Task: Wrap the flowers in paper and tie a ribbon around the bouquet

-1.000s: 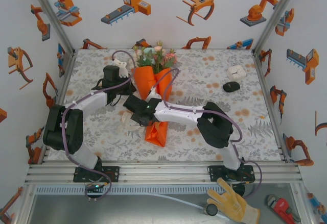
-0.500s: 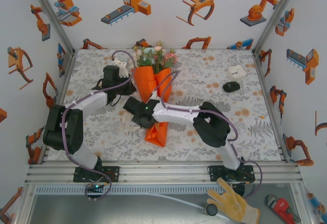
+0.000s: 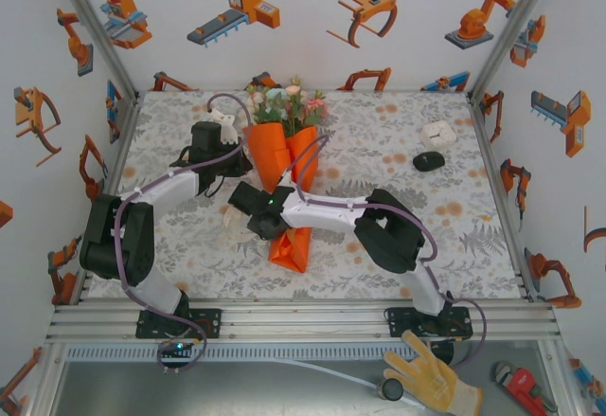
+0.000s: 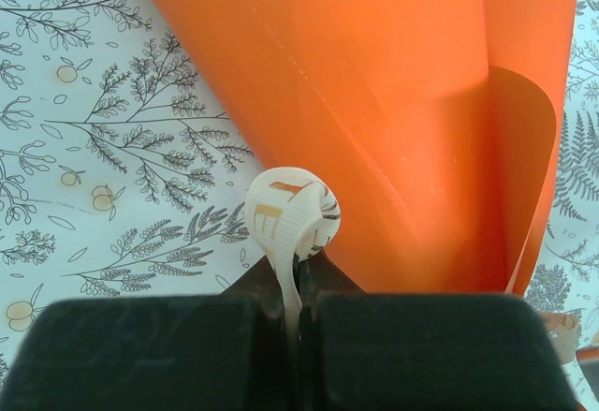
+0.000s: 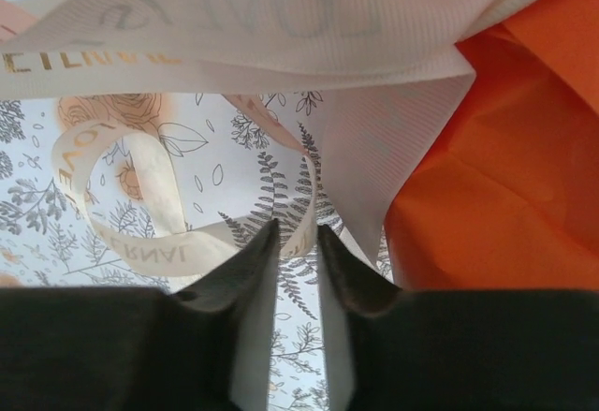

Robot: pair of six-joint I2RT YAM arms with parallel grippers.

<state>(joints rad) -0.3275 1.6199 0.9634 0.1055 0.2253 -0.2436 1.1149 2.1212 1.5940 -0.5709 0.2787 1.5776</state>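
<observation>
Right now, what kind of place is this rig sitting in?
Probably an enclosed robot test cell: aluminium frame rail, white walls printed with robot cartoons, and a work glove and pipe wrench lying out front.

Lab cell: aluminium frame (image 3: 312,321), robot-print walls (image 3: 312,56)

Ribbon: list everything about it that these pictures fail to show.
- Left wrist view: the ribbon runs down between the shut left tool's fingers and is hidden below the pinch.
- Top view: its path around the bouquet is covered by the right arm.
- Right wrist view: its lettering is partly hidden by a fold.
</observation>
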